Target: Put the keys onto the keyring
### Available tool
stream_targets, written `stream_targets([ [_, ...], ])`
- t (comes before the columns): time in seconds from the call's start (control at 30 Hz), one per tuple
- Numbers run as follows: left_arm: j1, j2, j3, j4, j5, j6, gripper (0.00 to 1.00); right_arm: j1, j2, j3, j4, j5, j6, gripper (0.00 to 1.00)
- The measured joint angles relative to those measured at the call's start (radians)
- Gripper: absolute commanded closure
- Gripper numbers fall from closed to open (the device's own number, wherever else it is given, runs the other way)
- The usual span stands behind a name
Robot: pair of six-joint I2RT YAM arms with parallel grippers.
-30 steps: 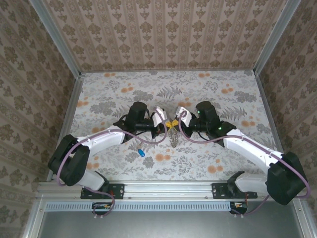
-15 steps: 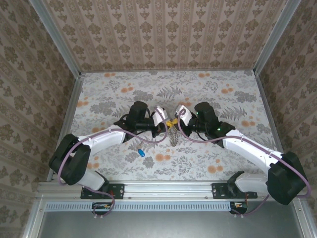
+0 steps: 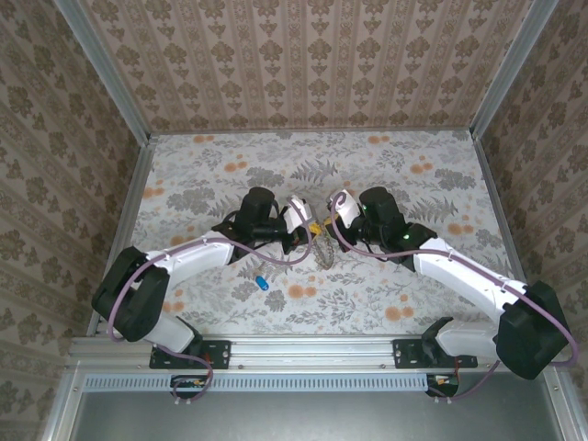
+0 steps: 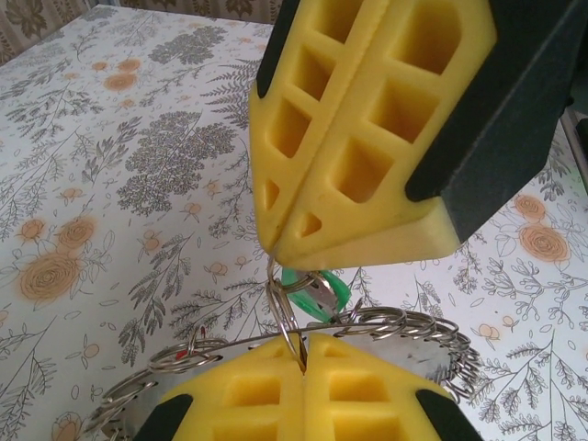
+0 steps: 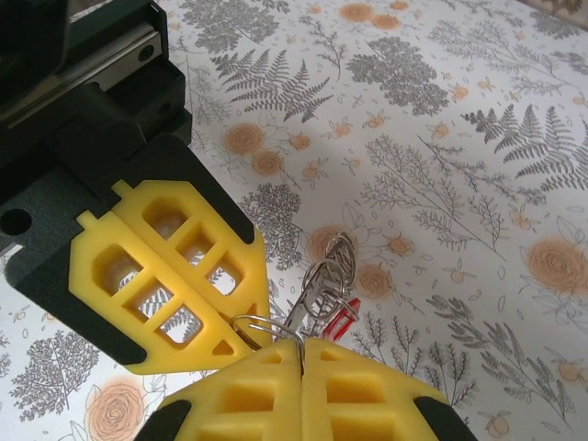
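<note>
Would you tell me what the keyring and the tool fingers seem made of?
The keyring: thin silvery metal wire, by its shine. The tool fingers: matte yellow, likely soft rubber or plastic, moulded with open pockets, on black hard-looking backing.

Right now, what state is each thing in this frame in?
keyring: hanging, pinched from two sides.
left fingers: shut on the keyring.
right fingers: shut on the keyring.
green key: dangling at the keyring.
red key: dangling beside the keyring.
blue key: lying loose on the table, apart from the rest.
</note>
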Motion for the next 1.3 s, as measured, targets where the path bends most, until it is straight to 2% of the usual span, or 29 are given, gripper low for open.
stream_targets([
  [0.47, -0.003, 0.002, -0.002, 0.035, -0.016, -0.01, 1.0, -0.021, 0.011, 0.017, -0.021, -0.019, 0.082, 1.0],
  [0.77, -0.018, 0.051, -0.031, 0.163, -0.022, -0.056, 1.0, -0.075, 0.063, 0.012, -0.015, -0.092, 0.187, 0.96],
  [0.87, -0.021, 0.079, -0.043, 0.212, -0.022, -0.071, 1.0, -0.086, 0.072, 0.0, -0.006, -0.1, 0.201, 1.0],
  [1.2, -0.022, 0.091, -0.082, 0.292, -0.057, -0.102, 1.0, -0.102, 0.068, -0.041, 0.046, -0.132, 0.2, 1.0],
  [1.3, -0.025, 0.101, -0.089, 0.312, -0.064, -0.113, 0.93, -0.102, 0.056, -0.058, 0.057, -0.134, 0.196, 1.0],
])
